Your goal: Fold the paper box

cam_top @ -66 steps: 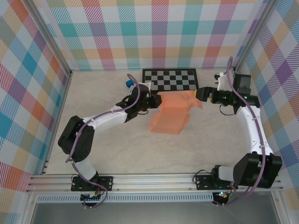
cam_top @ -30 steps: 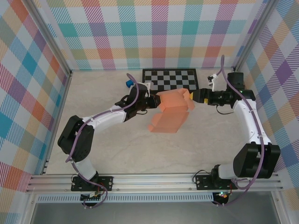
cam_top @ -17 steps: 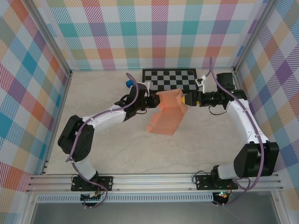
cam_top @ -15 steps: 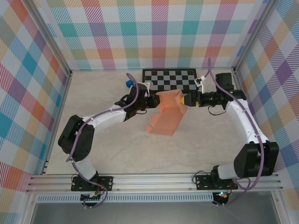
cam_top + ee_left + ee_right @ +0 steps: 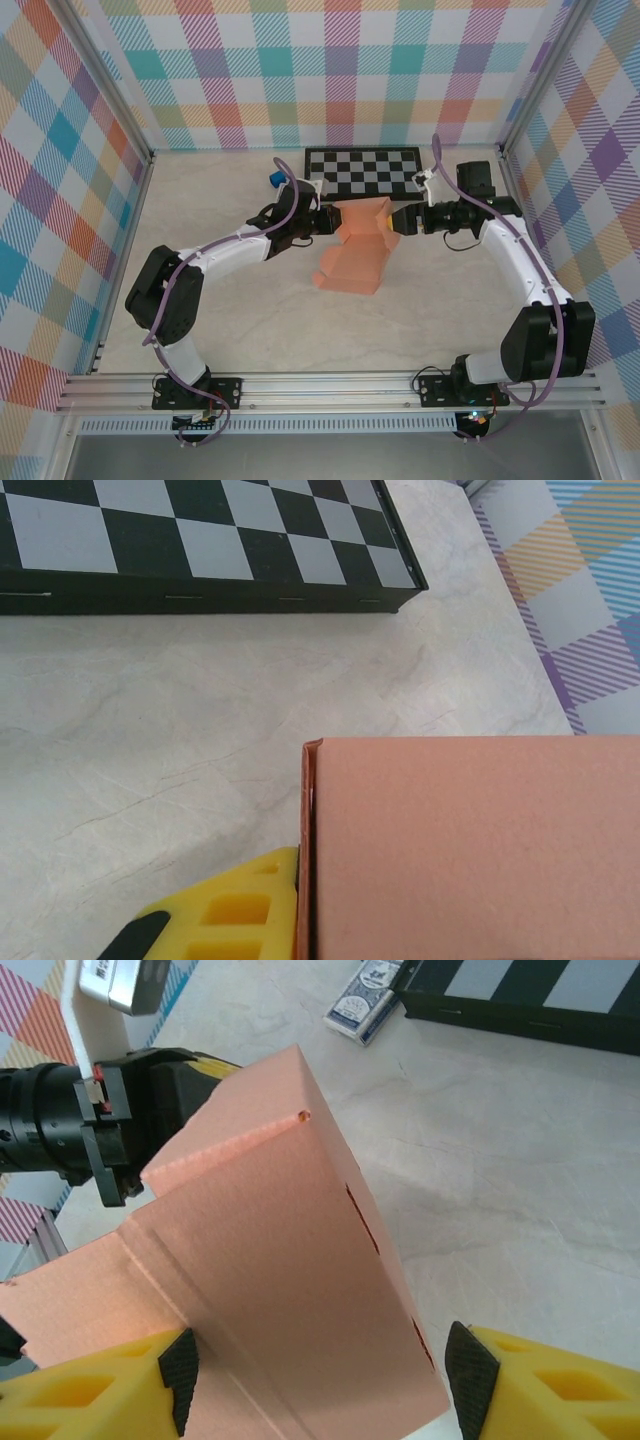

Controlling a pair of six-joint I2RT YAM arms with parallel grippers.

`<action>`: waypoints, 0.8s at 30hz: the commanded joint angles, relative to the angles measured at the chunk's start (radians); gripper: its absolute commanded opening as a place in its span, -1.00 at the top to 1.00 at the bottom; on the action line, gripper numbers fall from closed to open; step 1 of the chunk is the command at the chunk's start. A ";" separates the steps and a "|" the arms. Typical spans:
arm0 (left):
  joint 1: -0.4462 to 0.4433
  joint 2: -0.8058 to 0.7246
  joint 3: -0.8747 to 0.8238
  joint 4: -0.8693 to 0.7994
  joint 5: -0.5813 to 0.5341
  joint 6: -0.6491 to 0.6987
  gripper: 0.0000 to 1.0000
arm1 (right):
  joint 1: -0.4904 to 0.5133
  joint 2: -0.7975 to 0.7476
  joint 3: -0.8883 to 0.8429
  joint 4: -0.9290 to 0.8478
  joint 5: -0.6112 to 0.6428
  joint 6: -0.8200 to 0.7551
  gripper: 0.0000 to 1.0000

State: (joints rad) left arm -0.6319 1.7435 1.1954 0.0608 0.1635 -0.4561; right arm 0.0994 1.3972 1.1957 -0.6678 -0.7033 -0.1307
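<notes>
Now the paper box [image 5: 355, 265] sits mid-frame, light and bendy. The left gripper [image 5: 329, 221] pinches 1 wall; the right gripper [image 5: 320, 1375] stands wide around it, maybe touching. Hold near the folds.

All the pictures are bright and evenly lit, with soft white light that seems to come from above and no shiny glare. The paper box [image 5: 358, 262] leaves only a faint grey shadow beside it on the table [image 5: 250, 330], seen best from the right wrist. The top view is sharp, but the nearest bits in the wrist views look slightly fuzzy.
</notes>
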 commanded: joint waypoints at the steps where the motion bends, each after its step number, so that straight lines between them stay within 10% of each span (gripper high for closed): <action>1: -0.004 -0.031 0.020 0.012 0.025 0.047 0.75 | 0.009 -0.016 -0.032 0.061 -0.068 -0.030 -0.34; 9: -0.006 -0.022 0.010 -0.017 0.013 0.125 0.75 | 0.013 0.006 -0.027 0.048 -0.282 -0.090 -0.40; 24: 0.091 0.044 0.066 -0.036 0.197 0.246 0.77 | 0.033 -0.032 -0.085 0.023 -0.237 -0.110 -0.57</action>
State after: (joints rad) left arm -0.5694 1.7805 1.2076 0.0334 0.2790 -0.2893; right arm 0.1211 1.3972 1.1221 -0.6365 -0.8932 -0.2012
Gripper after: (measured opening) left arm 0.119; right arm 0.784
